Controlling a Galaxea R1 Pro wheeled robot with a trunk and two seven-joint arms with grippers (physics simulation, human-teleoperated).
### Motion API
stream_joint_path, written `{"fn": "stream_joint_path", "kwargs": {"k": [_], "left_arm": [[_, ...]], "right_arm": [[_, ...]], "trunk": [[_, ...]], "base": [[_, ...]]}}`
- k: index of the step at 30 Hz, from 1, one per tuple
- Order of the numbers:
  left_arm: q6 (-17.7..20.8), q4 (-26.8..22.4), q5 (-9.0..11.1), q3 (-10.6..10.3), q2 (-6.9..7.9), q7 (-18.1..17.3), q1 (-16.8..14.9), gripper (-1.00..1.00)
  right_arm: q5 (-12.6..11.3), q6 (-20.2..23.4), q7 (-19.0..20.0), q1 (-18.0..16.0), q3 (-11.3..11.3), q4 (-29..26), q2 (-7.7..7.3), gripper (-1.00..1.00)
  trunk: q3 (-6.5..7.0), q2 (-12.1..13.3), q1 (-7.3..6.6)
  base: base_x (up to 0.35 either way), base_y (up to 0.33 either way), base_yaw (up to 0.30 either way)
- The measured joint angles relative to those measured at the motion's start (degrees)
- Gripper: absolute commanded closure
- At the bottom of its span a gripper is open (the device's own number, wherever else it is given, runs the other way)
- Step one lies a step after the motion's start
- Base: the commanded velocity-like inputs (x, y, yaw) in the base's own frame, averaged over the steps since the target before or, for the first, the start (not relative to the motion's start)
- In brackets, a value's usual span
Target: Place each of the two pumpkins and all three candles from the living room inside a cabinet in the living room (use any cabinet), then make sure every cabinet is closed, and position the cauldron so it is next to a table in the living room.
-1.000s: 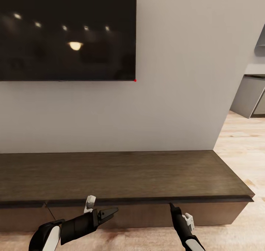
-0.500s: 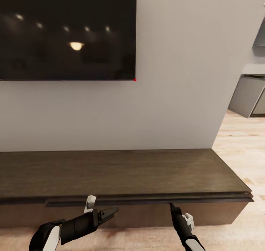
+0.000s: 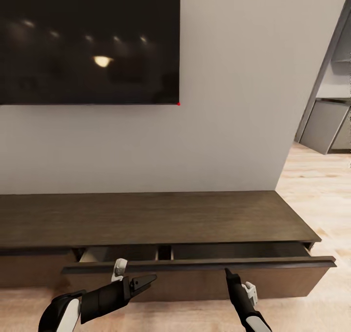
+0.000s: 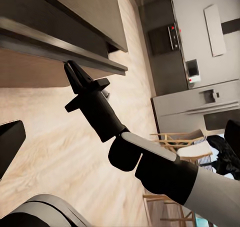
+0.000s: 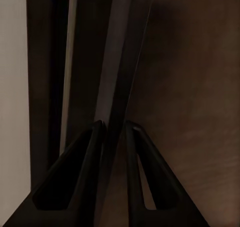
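— Since a second ago the drawer front [image 3: 195, 266] has slid out from the cabinet [image 3: 146, 217]; before, it sat flush under the top, and now a dark gap shows behind it with pale wood insides [image 3: 92, 254] and a divider [image 3: 165, 252] in the middle.

— And the whole room looks shifted a little. Did things move?

— No, that is the camera backing off; more of the kitchen opening [image 3: 326, 122] shows at the far side. The dark screen [image 3: 87, 42] on the wall hangs where it did.

— Which arm has the drawer?

— Right gripper [image 3: 227, 272]. Its fingers [image 5: 92, 152] are pinching the top lip of the drawer front, one finger on each side of the thin edge, the lip running straight out ahead from between the tips. Behind the fingers is the opened gap; in front of them, the flat brown face.

— The left one?

— Left gripper [image 3: 146, 279] hangs just in front of the drawer face, below its lip, touching nothing. One dark finger [image 4: 11, 142] shows at the edge of its own camera, well clear of the other side, so the fingers are spread. Beyond them that camera catches the right gripper [image 4: 67, 66] at the lip, over the wooden floor [image 4: 60, 152].
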Motion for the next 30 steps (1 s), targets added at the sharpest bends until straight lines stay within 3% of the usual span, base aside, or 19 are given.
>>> {"fn": "stream_joint_path", "kwargs": {"k": [30], "left_arm": [[-0.02,0.0,0.01,0.0,-0.01,0.0,0.0,-1.0]], "right_arm": [[-0.23,0.01,0.01,0.0,-0.36,-0.03,-0.01,1.0]], "trunk": [[0.0,0.0,0.0]], "base": [[-0.159,0.0,0.0]]}}
